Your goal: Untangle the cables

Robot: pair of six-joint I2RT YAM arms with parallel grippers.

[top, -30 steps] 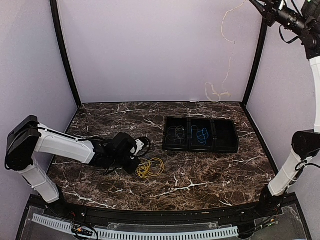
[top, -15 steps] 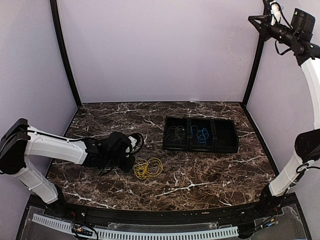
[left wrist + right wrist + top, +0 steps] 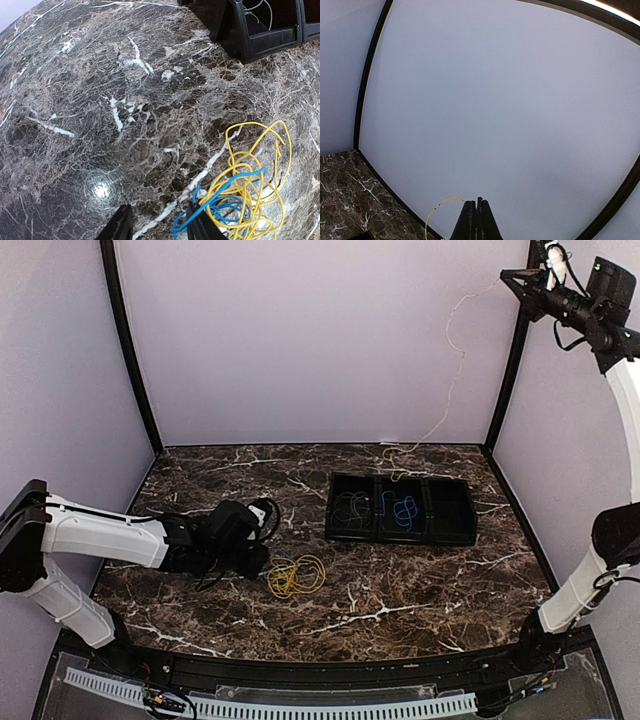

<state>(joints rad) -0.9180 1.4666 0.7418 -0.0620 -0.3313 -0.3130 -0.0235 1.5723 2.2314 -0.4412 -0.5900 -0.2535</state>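
Note:
A tangle of yellow cable lies on the marble table; the left wrist view shows this yellow cable knotted with a blue cable. My left gripper sits low just left of the tangle, open, with a strand of blue cable between its fingers. The blue wire touches the outer side of one finger. High at the top right, my right gripper is shut on a thin pale yellow cable. That cable hangs down toward the tray's back edge.
A black three-compartment tray stands right of centre. It holds a pale grey cable on the left and a blue cable in the middle. Lilac walls with black corner posts enclose the table.
My left gripper has opened and drawn back slightly left from the yellow tangle. The right arm shifted down a little, and its hanging cable now reaches the tray's back edge.

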